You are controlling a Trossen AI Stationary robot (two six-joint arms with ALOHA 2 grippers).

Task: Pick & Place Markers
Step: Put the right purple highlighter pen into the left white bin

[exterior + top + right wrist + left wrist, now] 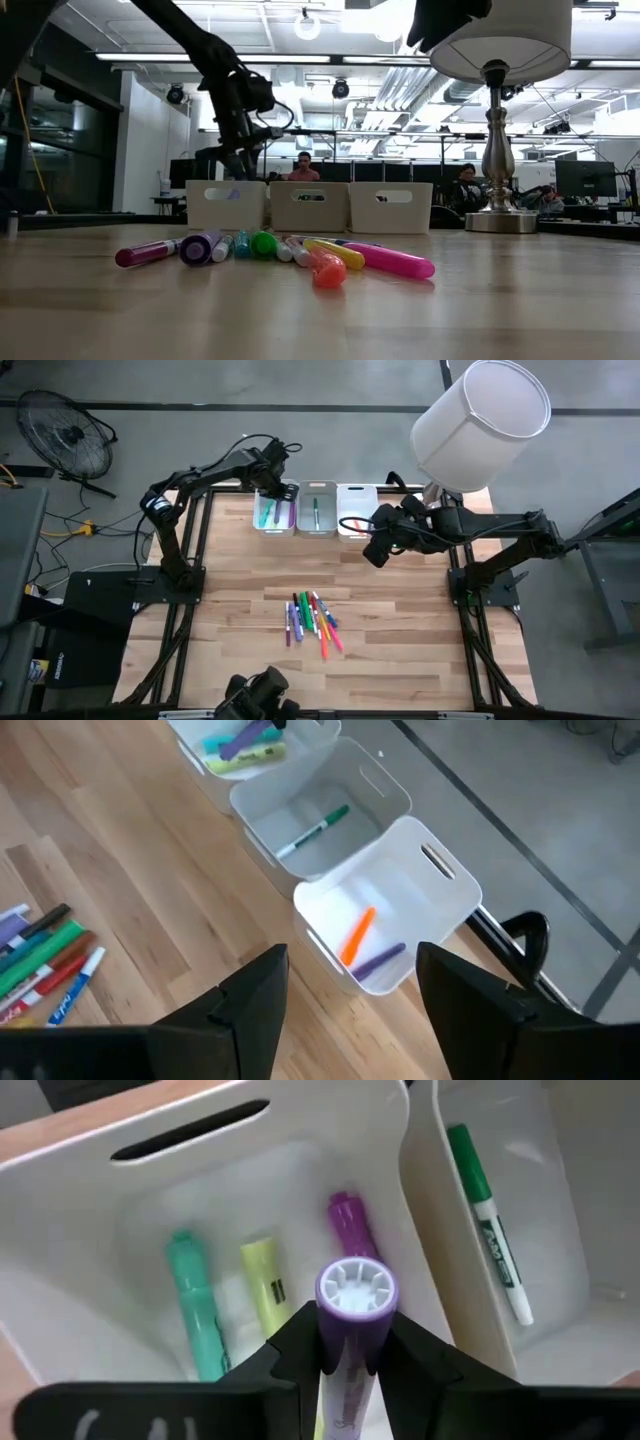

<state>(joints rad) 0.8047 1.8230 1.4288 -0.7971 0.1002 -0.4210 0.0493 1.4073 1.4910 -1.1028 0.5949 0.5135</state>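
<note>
Purple marker [352, 1340] between L jaws over left bin [90, 1170], seemingly gripped.

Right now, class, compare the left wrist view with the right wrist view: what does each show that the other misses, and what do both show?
Only the left wrist view shows the left gripper above the left bin, its fingers around a purple marker.

Only the right wrist view shows the right bin holding an orange marker, the loose markers on the table, and the right gripper with its fingers apart.

Both show the middle bin with a green marker.
</note>
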